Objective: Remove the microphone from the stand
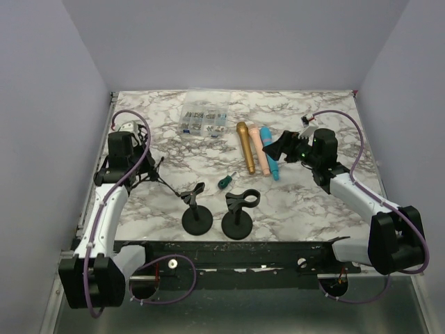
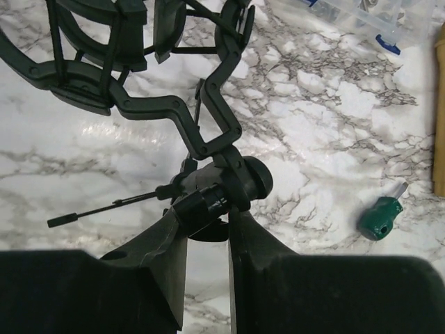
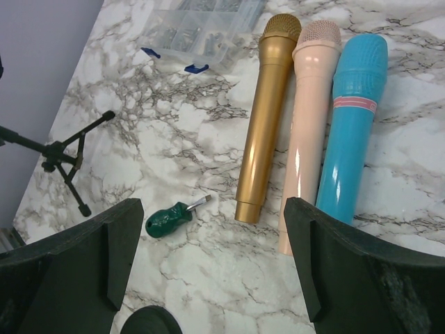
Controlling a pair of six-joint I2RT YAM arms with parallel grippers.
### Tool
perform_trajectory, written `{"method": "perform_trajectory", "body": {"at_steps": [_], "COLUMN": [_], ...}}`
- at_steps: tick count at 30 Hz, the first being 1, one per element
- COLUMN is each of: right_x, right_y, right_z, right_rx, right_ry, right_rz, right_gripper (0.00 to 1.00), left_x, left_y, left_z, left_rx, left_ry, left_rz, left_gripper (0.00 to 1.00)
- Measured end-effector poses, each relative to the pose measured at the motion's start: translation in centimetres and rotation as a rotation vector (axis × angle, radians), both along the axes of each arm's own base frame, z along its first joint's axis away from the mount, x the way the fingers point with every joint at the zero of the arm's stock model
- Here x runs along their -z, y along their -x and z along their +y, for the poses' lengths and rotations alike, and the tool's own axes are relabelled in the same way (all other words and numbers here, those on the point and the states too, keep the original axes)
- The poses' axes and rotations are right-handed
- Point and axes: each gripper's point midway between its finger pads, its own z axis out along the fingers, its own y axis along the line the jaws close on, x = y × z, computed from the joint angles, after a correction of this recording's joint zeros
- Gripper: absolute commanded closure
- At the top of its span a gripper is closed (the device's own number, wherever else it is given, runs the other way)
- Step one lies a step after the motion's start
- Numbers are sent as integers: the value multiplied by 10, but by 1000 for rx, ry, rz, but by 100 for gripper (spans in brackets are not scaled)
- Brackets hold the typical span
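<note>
Three microphones lie side by side on the marble table: gold [image 1: 245,146], pink [image 1: 260,149] and blue [image 1: 272,158]. They also show in the right wrist view: gold [image 3: 268,118], pink [image 3: 306,132], blue [image 3: 351,125]. My right gripper [image 1: 280,147] [image 3: 212,229] is open and empty, hovering above their handle ends. My left gripper [image 1: 151,169] [image 2: 208,212] is shut on the hub of a black tripod stand [image 2: 215,198] with an empty shock mount [image 2: 104,62]. Two round-base stands [image 1: 197,216] [image 1: 238,216] have empty clips.
A green stubby screwdriver [image 1: 224,182] [image 3: 170,217] [image 2: 380,217] lies between the stands and the microphones. A clear parts box [image 1: 202,120] [image 3: 201,28] sits at the back. The tripod's legs [image 3: 66,160] spread out at the left. Grey walls enclose the table.
</note>
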Motion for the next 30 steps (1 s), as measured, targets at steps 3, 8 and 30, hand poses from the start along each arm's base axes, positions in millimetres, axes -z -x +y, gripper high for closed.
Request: {"method": "perform_trajectory", "body": {"at_steps": [3, 8, 30], "right_x": [0, 0, 0], "right_y": [0, 0, 1], "right_z": [0, 0, 1], "right_rx": [0, -3, -5], "right_ry": [0, -2, -5], "right_rz": [0, 1, 3], "right_gripper": [9, 9, 9], "left_x": [-6, -4, 9], "left_y": [23, 64, 99], "left_z": [7, 16, 16], "left_rx": [-33, -91, -210], "left_ry": [-25, -57, -14], "left_rz": [-5, -6, 45], "left_gripper": [100, 100, 100]}}
